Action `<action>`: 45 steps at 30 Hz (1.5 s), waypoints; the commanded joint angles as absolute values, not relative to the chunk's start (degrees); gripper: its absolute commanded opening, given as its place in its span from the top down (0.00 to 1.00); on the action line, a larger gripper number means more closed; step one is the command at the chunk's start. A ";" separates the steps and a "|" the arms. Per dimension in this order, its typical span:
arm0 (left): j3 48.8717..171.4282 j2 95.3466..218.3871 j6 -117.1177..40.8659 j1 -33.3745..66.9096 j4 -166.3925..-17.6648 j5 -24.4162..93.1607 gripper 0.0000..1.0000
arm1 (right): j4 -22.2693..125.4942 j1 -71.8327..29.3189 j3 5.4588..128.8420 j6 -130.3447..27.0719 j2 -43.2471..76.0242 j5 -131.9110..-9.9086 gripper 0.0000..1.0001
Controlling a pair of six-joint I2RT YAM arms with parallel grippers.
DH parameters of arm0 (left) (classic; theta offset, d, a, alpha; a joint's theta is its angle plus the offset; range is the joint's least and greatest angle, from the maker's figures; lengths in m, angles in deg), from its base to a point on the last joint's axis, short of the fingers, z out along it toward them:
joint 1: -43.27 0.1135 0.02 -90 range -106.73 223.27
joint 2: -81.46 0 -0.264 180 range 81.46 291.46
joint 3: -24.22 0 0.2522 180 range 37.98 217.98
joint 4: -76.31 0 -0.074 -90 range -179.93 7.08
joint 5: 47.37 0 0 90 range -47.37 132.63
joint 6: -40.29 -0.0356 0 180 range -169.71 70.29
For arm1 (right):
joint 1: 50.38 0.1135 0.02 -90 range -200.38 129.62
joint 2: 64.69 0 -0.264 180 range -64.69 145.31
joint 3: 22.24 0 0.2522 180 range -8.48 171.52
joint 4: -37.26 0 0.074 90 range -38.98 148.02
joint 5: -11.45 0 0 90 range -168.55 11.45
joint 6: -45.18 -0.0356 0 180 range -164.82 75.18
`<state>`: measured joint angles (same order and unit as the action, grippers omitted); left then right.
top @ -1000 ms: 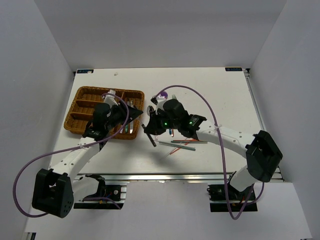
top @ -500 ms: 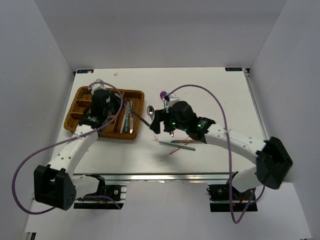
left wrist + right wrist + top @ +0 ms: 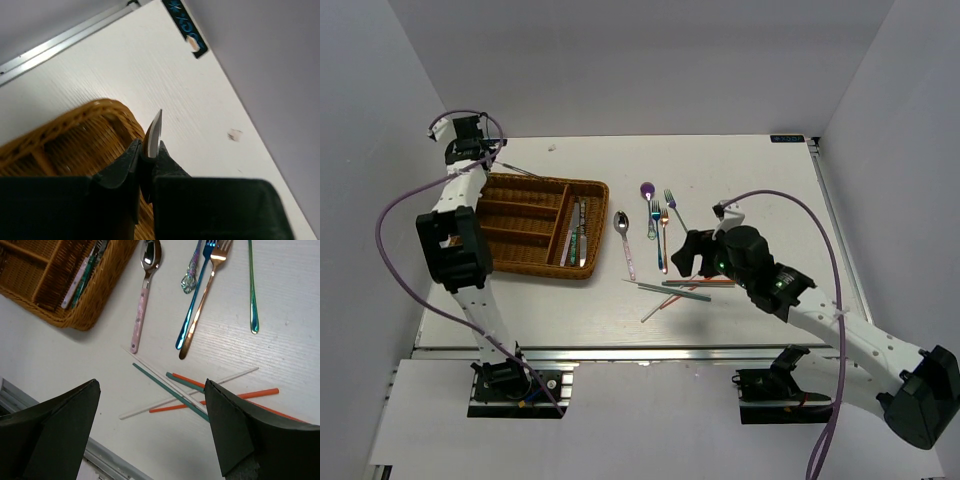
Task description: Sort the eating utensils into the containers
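1. I'm watching the right gripper (image 3: 150, 390) hanging with its fingers spread wide above a crossed pile of chopsticks (image 3: 240, 396), orange, teal and pale ones overlapping.
2. A pink-handled spoon (image 3: 142, 305) is lying between that pile and the wicker tray (image 3: 545, 181), with a blue fork (image 3: 195, 295) and a copper fork (image 3: 202, 305) touching side by side nearby.
3. The left gripper (image 3: 147, 150) is clamping a knife (image 3: 156, 125) at the tray's far rim.
4. The tray's rightmost compartment is holding a few sorted utensils (image 3: 578, 228).

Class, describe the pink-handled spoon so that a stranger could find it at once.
Start at the brown wicker tray on the left. Just off its right edge lies a spoon. Unlike the copper fork beyond, it has a silver bowl and pale pink handle.
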<state>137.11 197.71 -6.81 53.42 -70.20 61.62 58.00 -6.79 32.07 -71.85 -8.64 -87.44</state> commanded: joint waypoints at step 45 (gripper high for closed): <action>99.26 141.59 -18.77 54.43 -62.23 60.04 0.02 | 76.32 1.82 86.52 -70.92 63.53 -98.59 0.66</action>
